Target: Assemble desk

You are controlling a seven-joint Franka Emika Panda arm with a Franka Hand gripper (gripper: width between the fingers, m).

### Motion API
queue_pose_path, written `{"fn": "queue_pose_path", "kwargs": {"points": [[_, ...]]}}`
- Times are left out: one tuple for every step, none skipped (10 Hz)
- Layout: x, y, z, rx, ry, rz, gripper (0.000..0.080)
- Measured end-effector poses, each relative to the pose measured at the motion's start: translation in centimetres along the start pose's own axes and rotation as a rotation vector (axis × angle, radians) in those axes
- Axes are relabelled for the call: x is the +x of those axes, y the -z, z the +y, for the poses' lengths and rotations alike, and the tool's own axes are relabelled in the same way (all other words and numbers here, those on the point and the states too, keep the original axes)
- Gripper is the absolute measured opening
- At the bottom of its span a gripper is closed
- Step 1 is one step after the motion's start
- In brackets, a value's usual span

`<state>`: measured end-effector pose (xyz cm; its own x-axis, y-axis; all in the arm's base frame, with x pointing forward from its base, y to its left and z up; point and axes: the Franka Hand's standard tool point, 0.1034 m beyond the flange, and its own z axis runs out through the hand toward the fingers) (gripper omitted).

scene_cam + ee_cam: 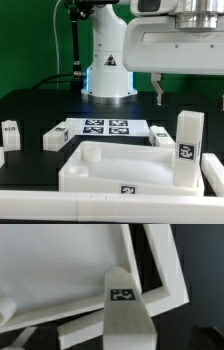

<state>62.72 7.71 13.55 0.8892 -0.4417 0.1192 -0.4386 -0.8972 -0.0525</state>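
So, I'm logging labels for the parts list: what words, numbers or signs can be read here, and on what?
No words or numbers can be read anywhere.
On the marker board: black-and-white square tags, patterns only.
On the upright leg and the tabletop rim: one tag each, patterns only.
On the arm base: a triangular sign, too small to read.

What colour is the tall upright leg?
White leg, black-and-white square tag; best in the exterior view.

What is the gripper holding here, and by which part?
Nothing is held. The gripper hangs open above the upright leg at the tabletop corner, with a gap between them.
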Motion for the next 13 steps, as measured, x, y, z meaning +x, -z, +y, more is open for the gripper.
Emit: {"fn": "queue_pose_path", "kwargs": {"points": [[-0.2, 0.0, -0.1, -0.003, 0.022, -0.001, 0.0649], [-1.3, -0.1, -0.3, -0.005, 0.078, -0.011, 0.0649], [-2.3, -0.3, -0.1, -0.004, 0.140, -0.016, 0.0649], [-3.3, -0.9, 0.2, -0.002, 0.217, -0.014, 0.0649], [-4.0, -1.7, 0.9, 0.000, 0.274, -0.005, 0.0649], [-4.2, -2.2, 1.6, 0.010, 0.257, 0.006, 0.0649], [-4.2, -2.2, 1.5, 0.009, 0.256, 0.002, 0.0649], [-4.2, -2.2, 1.5, 0.009, 0.257, 0.003, 0.0649], [-4.3, -2.3, 1.7, 0.003, 0.256, -0.014, 0.0649], [-4.3, -2.3, 1.8, 0.005, 0.256, -0.011, 0.0649], [-4.2, -2.7, 2.6, 0.014, 0.248, -0.012, 0.0649], [-4.8, -2.9, 3.6, -0.004, 0.236, -0.077, 0.0649], [-5.1, -2.7, 4.5, -0.015, 0.219, -0.156, 0.0649]]}}
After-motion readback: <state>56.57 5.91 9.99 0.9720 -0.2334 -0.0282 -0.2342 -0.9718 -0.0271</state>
